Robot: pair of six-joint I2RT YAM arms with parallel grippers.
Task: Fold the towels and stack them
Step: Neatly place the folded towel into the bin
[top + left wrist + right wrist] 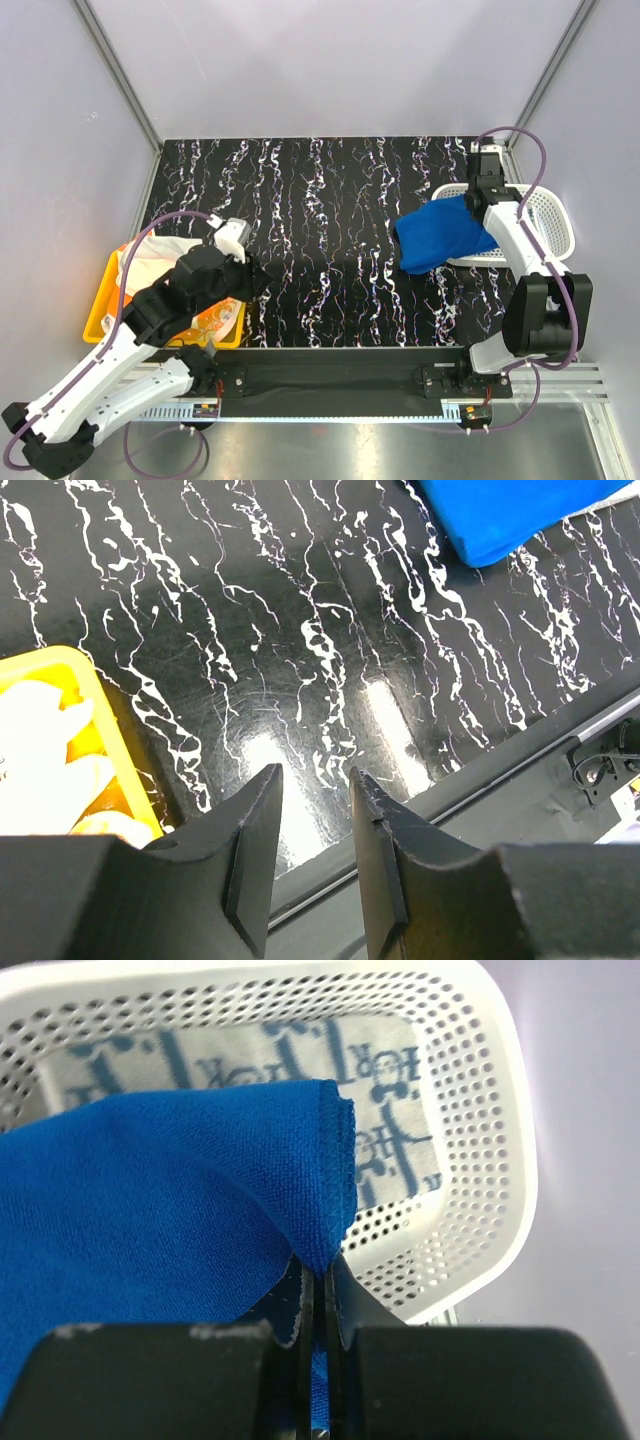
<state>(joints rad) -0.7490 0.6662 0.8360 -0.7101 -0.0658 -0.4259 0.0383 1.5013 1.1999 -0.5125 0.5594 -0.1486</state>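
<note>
Pinching a folded corner of the royal blue towel (150, 1200), the right gripper (320, 1272) is seen with its jaws pressed together on the cloth; only a thin slit is left between them, filled by blue fabric. The corner is lifted above the white perforated basket (480, 1160) at the right side of the table (330, 180). From the top view, the rest of the blue towel is draped over the basket's left rim and spread onto the black marbled tabletop, toward the middle. A white towel with blue pattern (250, 1065) is laid flat on the basket floor, partly covered by the blue one.

The left gripper (315, 780) is held over the table near its front edge, just beside the right wall of the yellow bin (90, 680). Its fingers are parted about a third of the way, nothing is gripped, and bare tabletop is seen through the gap.

Inside the bin, an off-white towel (160, 255) is heaped loosely, unfolded. An orange-and-white patterned towel (215, 322) is seen at the bin's near end, partly hidden under the left arm. Whether more cloths are buried in the bin cannot be told. The two grippers are kept well apart, at opposite sides of the table.
</note>
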